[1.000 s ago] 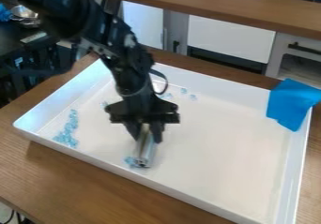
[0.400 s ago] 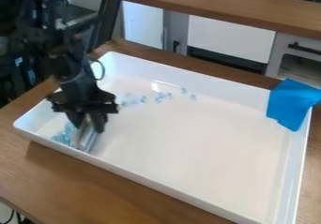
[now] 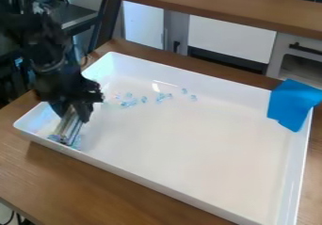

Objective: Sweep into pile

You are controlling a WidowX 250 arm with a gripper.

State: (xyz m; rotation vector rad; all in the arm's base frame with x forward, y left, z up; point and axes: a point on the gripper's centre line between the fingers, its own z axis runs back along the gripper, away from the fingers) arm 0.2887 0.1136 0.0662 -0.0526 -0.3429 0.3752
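- Here's your pincer (image 3: 74,111), down over the near-left corner of the white tray (image 3: 195,148), and it's clamped on a silvery bar (image 3: 68,129).
- That bar slants, its lower end right down by the tray's near edge!
- Pale blue bits (image 3: 75,144) crowd around that lower end, tucked into the corner with you.
- Look farther up: more pale blue bits (image 3: 144,99) lie loosely strung out toward the far edge, well apart from your bar.
- Over on your tray's far-right corner, a blue cloth (image 3: 293,104) drapes across the rim.
- And under it all, your wooden bench (image 3: 119,191) carries the tray.
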